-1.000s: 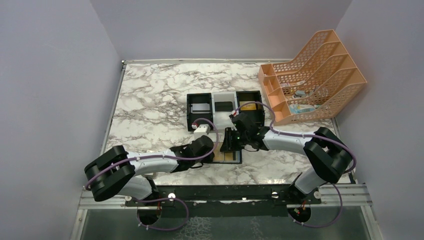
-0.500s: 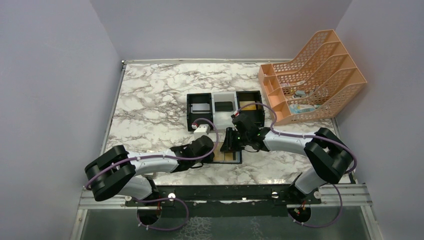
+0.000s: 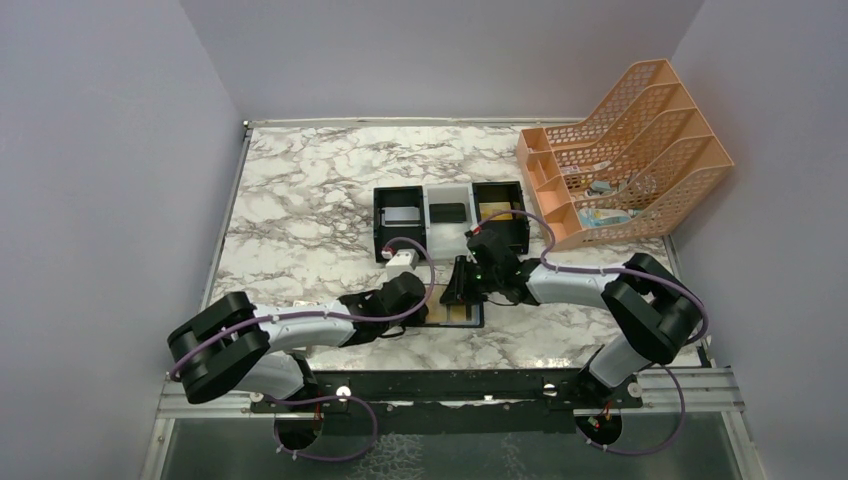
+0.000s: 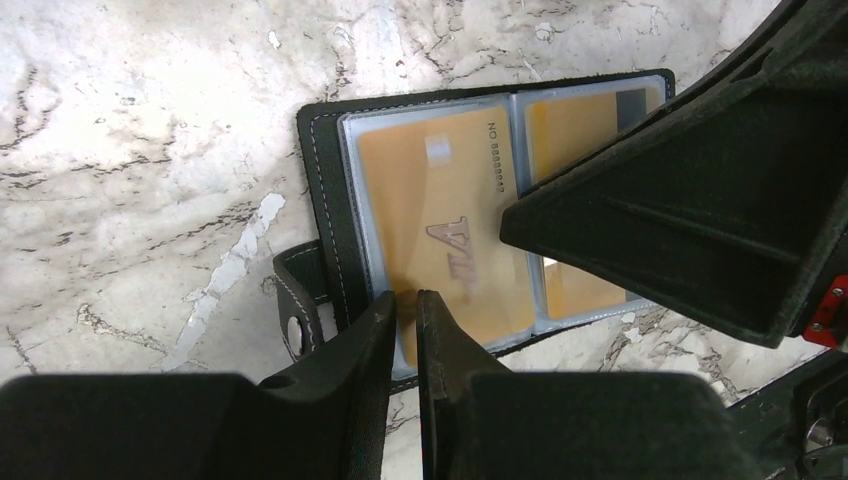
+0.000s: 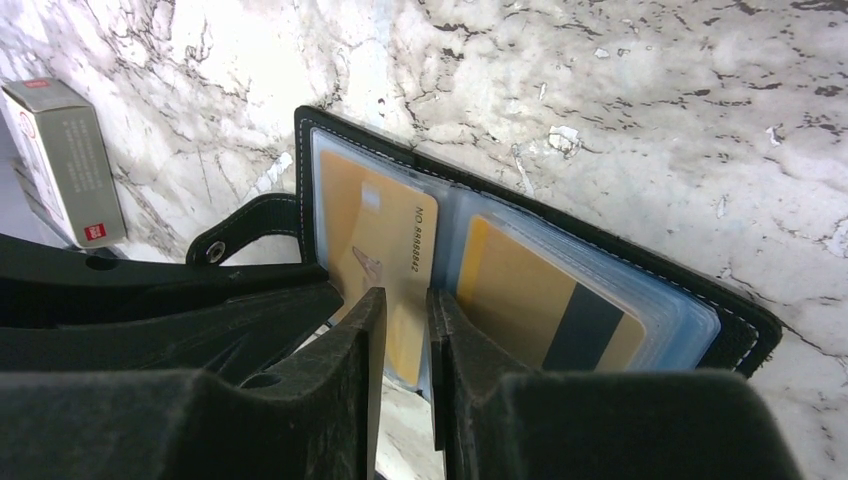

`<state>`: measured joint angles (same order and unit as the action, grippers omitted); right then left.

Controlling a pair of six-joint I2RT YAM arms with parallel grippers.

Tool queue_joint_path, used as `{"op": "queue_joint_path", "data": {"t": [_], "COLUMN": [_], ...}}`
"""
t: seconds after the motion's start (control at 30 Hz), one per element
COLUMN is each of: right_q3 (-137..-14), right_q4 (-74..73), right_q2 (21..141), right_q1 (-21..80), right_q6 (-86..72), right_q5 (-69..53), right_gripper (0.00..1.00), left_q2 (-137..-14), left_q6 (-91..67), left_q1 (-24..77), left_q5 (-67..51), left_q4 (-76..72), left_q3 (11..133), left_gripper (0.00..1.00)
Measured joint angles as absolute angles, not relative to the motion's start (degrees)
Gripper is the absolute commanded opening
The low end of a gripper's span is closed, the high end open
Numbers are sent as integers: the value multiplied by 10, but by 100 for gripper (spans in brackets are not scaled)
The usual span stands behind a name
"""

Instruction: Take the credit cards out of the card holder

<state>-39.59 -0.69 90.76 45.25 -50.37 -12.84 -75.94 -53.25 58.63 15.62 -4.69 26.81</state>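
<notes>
The black card holder (image 3: 470,315) lies open on the marble near the arms, also seen in the left wrist view (image 4: 322,190) and the right wrist view (image 5: 745,325). A gold credit card (image 4: 440,190) (image 5: 385,240) sits in its left clear pocket. A gold card with a dark stripe (image 5: 540,300) (image 4: 570,125) sits in the right one. My left gripper (image 4: 405,300) is shut on the holder's near edge beside the snap tab (image 4: 295,320). My right gripper (image 5: 405,295) stands over the left card's right edge with a narrow gap.
A white box with a red mark (image 5: 65,160) (image 3: 402,262) stands just left of the holder. A black-white-black tray (image 3: 400,192) sits behind it, and an orange file rack (image 3: 625,150) fills the far right. The right gripper's dark body (image 4: 690,190) crowds the holder.
The right gripper's jaws have narrowed over the left card. Both arms have barely shifted, and the holder stays put.
</notes>
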Motion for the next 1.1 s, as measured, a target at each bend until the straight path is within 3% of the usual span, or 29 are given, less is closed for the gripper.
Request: {"op": "queue_joint_path", "data": {"t": [0.1,0.3,1.0,1.1], "right_q3": [-384,-368,-344,-344], "right_q4": [12,39,34,29], "right_q2": [907,907,865,858], "right_q1": [450,439,426,421], "right_q6": [-514,-529,-518,-508], "right_q5": [-131,-152,-178,-177], "right_gripper": [8,1,1,12], "left_q2": [-754,-748,-738,-738], "left_q6": [-533,-534,-539,-539], "left_q1": [586,586,586,586], "left_q5": [156,156,147,146], "left_q4": [-50,-55,-56,-56], "left_q3": [262,256,247,247], "left_gripper": [16,16,13,13]}}
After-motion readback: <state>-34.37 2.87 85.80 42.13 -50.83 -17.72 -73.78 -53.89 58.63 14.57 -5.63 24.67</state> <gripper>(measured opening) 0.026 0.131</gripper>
